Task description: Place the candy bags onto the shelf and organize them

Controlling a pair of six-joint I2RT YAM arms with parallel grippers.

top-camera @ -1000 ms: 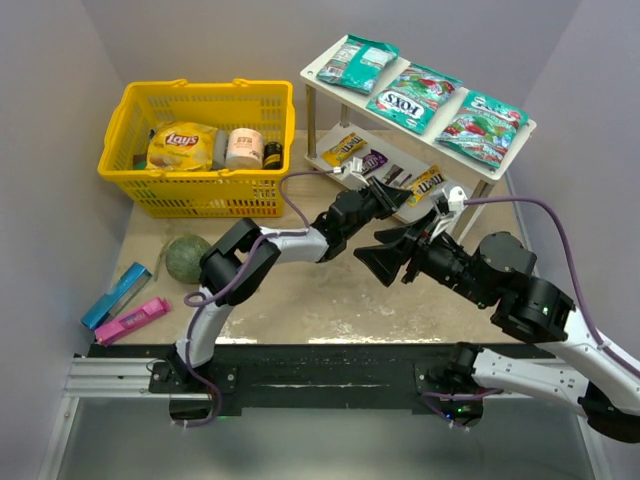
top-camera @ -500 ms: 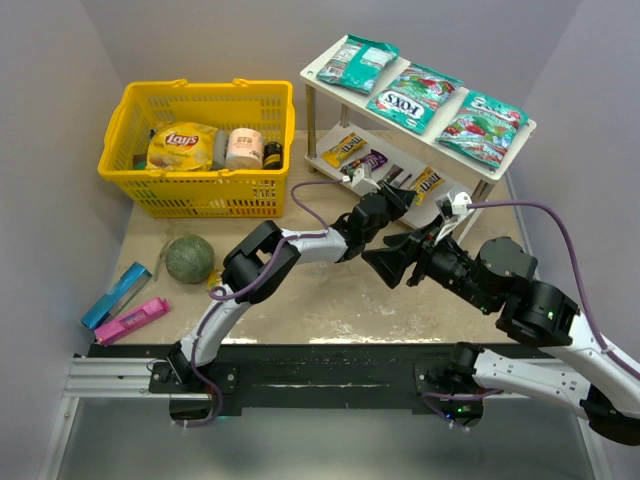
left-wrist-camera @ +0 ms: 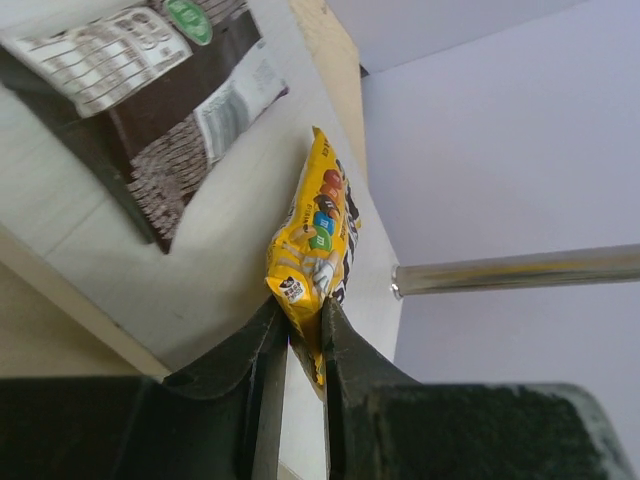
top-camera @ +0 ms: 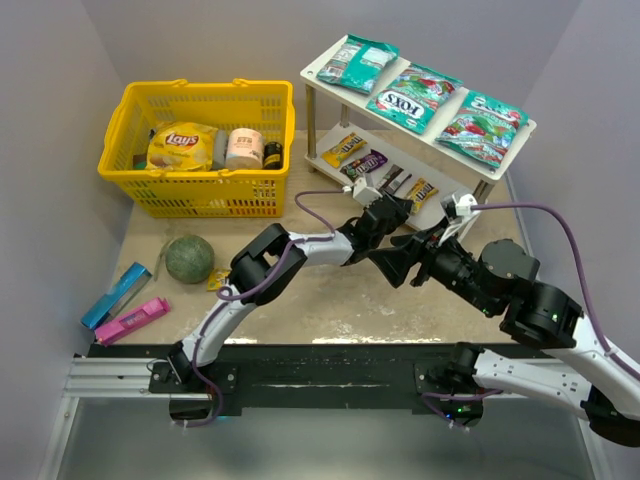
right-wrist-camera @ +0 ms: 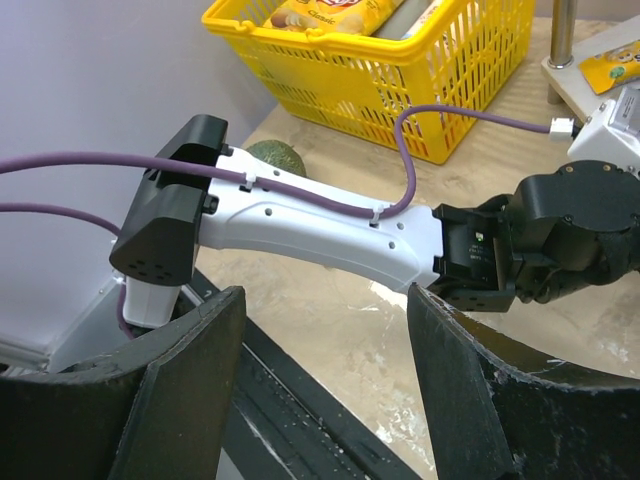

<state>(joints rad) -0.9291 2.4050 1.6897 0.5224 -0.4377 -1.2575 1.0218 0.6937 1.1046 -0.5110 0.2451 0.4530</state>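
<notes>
Three teal-green candy bags (top-camera: 412, 96) lie on the top board of the white shelf (top-camera: 322, 70). On its lower board lie a yellow packet (top-camera: 343, 148), a purple packet (top-camera: 368, 161) and a brown packet (top-camera: 394, 178). My left gripper (top-camera: 402, 205) is shut on the near end of another yellow M&M's packet (top-camera: 421, 192), which rests at the right end of the lower board. In the left wrist view that packet (left-wrist-camera: 320, 225) stands pinched in my left gripper (left-wrist-camera: 305, 335), with the brown packet (left-wrist-camera: 150, 95) beside it. My right gripper (top-camera: 378, 262) is open and empty higher up than the left wrist.
A yellow basket (top-camera: 205, 195) at the back left holds a Lay's bag (top-camera: 182, 145) and jars. A green round fruit (top-camera: 189, 258), a flat blue packet (top-camera: 117, 294) and a pink object (top-camera: 132, 320) lie at the left. A metal shelf leg (left-wrist-camera: 520, 270) stands by the held packet.
My left arm has come down towards the lower board, holding the yellow packet. My right arm has shifted slightly to the right.
</notes>
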